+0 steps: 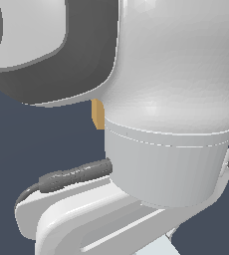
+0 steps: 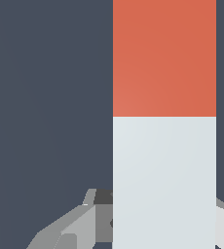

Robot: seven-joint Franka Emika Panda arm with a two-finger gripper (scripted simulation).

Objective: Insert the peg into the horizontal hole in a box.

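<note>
In the exterior view the arm stands very close to the camera and fills almost the whole picture: a large white rounded link, a dark grey part at the upper side of the exterior view's left, and a lighter grey ring below. A dark grey cable comes out from the lower part of the arm toward the exterior view's left. Between the dark grey part and the white link only a small tan sliver shows, and this is the box; its face and the hole are hidden behind the arm, so I cannot tell how the box stands in relation to the peg. In the wrist view the peg is a wide straight bar that crosses the picture from edge to edge, one half red-orange and the other half white, with a sharp line where the two colours meet. The white half lies at the claw, and the red-orange half points away from it. Grey finger parts show on one side of the white half and a paler part on the other side, both against the bar, so the claw appears closed around the white half. Behind the peg there is only the plain dark blue-grey surface.
</note>
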